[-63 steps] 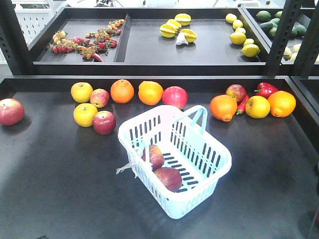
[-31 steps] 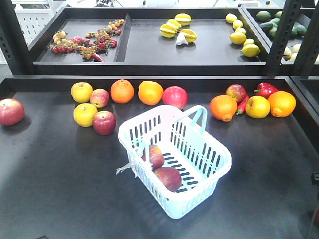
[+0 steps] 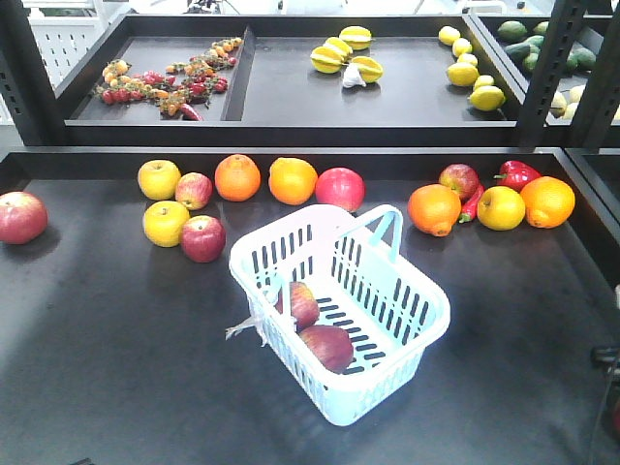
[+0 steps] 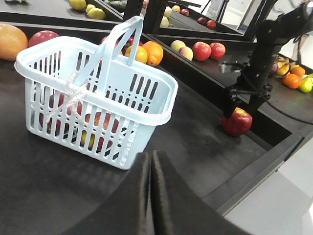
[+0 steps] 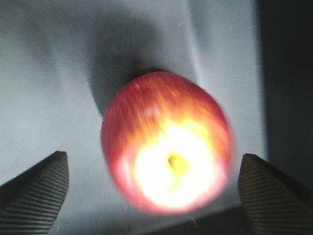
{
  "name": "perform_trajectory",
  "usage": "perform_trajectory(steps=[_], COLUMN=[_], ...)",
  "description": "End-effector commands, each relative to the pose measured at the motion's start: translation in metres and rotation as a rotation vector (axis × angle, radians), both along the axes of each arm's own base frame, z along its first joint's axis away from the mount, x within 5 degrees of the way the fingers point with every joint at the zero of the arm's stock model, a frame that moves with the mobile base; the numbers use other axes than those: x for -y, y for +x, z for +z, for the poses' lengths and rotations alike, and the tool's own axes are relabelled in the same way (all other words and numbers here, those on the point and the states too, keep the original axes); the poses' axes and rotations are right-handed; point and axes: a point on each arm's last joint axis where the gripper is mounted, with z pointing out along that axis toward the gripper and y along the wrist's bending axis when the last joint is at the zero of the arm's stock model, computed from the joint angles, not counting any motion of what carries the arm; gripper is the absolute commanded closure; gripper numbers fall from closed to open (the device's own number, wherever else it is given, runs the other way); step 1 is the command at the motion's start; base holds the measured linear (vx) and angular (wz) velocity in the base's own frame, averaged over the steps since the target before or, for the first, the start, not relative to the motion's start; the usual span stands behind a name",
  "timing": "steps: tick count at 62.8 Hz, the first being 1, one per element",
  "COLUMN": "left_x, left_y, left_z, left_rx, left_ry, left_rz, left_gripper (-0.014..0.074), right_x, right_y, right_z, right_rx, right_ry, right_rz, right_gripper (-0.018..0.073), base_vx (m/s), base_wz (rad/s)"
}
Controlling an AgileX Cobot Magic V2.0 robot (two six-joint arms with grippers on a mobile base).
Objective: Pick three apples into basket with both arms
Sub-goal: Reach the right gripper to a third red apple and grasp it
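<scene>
The aqua basket (image 3: 281, 232) stands mid-table and holds two red apples (image 3: 302, 303) (image 3: 327, 347). It also shows in the left wrist view (image 4: 168, 93), with the apples behind its slots. A third apple (image 5: 166, 142) lies on the table near the front right edge, between the fingers of my right gripper (image 5: 152, 161). That gripper is open, with a gap on each side of the apple. The left wrist view shows the right gripper (image 4: 238, 105) directly over this apple (image 4: 237, 122). My left gripper (image 4: 150, 156) is shut and empty, low in front of the basket.
More apples (image 3: 202, 238) (image 3: 340, 188) (image 3: 459, 180) (image 3: 21, 216), oranges (image 3: 237, 176) (image 3: 434, 209), yellow fruits (image 3: 166, 222) and a red pepper (image 3: 518, 174) lie along the back of the table. An upper shelf holds tomatoes, starfruit and lemons. A shelf post (image 3: 547, 68) stands at the right.
Only a dark bit of the right arm at the front view's right edge has shifted slightly. The basket and fruit have not moved.
</scene>
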Motion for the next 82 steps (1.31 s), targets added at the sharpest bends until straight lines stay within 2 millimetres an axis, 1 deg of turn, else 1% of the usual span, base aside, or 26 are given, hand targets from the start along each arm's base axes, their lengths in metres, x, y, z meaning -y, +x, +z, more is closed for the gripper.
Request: perform_trajectory(steps=[1, 9, 17, 24, 30, 34, 39, 44, 50, 56, 61, 67, 71, 76, 80, 82], left_x=[-0.001, -0.001, -0.001, -0.001, -0.001, -0.001, -0.001, -0.001, -0.001, -0.001, -0.001, -0.001, -0.001, -0.001, -0.001, -0.001], left_y=[0.003, 0.003, 0.003, 0.003, 0.003, 0.003, 0.003, 0.003, 0.003, 0.003, 0.003, 0.003, 0.003, 0.003, 0.003, 0.003], left_z=[0.01, 0.01, 0.01, 0.01, 0.01, 0.01, 0.01, 0.01, 0.01, 0.01, 0.01, 0.01, 0.01, 0.01, 0.01, 0.01], left_rx=[0.003, 0.003, 0.003, 0.003, 0.003, 0.003, 0.004, 0.005, 0.005, 0.005, 0.005, 0.005, 0.005, 0.005, 0.005, 0.005], left_ry=[-0.049, -0.049, -0.049, -0.049, -0.049, -0.049, -0.046, -0.042, -0.042, -0.042, -0.042, -0.042, -0.042, -0.042, -0.042, -0.042], left_rz=[0.031, 0.031, 0.031, 0.031, 0.031, 0.031, 0.03, 0.03, 0.03, 0.03, 0.03, 0.03, 0.03, 0.03, 0.03, 0.03], left_gripper=[0.0603, 0.0603, 0.0603, 0.0603, 0.0603, 0.0603, 0.0603, 0.0603, 0.0603, 0.0603, 0.0603, 0.0603, 0.0603, 0.0603, 0.0603, 0.0603], right_x=[0.007, 0.008, 0.008, 0.008, 0.008, 0.007, 0.006, 0.004, -0.001, -0.01, -0.019, -0.037, -0.049, -0.074, -0.094, -0.107], right_y=[0.005, 0.005, 0.005, 0.005, 0.006, 0.006, 0.007, 0.008, 0.008, 0.007, 0.003, -0.002, -0.006, -0.011, -0.012, -0.012], right_z=[0.007, -0.006, -0.008, -0.007, -0.006, -0.002, 0.008, 0.025, 0.046, 0.072, 0.096, 0.128, 0.146, 0.172, 0.185, 0.191], right_rx=[0.029, -0.007, -0.007, -0.002, 0.003, 0.016, 0.052, 0.117, 0.188, 0.278, 0.362, 0.487, 0.561, 0.675, 0.738, 0.764], right_ry=[-0.035, -0.036, -0.037, -0.037, -0.036, -0.034, -0.032, -0.027, -0.003, 0.05, 0.108, 0.229, 0.319, 0.439, 0.502, 0.54], right_rz=[-0.006, 0.011, 0.013, 0.01, 0.008, 0.003, -0.001, -0.012, 0.009, 0.008, 0.024, 0.066, 0.124, 0.216, 0.289, 0.322], right_gripper=[-0.0094, -0.0086, -0.0047, 0.0037, 0.0151, 0.023, 0.0314, 0.04, 0.0475, 0.0528, 0.0555, 0.0568, 0.0568, 0.0565, 0.0564, 0.0564], base_vx=[0.0, 0.0, 0.0, 0.0, 0.0, 0.0, 0.0, 0.0, 0.0, 0.0, 0.0, 0.0, 0.0, 0.0, 0.0, 0.0], base_wz=[0.0, 0.0, 0.0, 0.0, 0.0, 0.0, 0.0, 0.0, 0.0, 0.0, 0.0, 0.0, 0.0, 0.0, 0.0, 0.0])
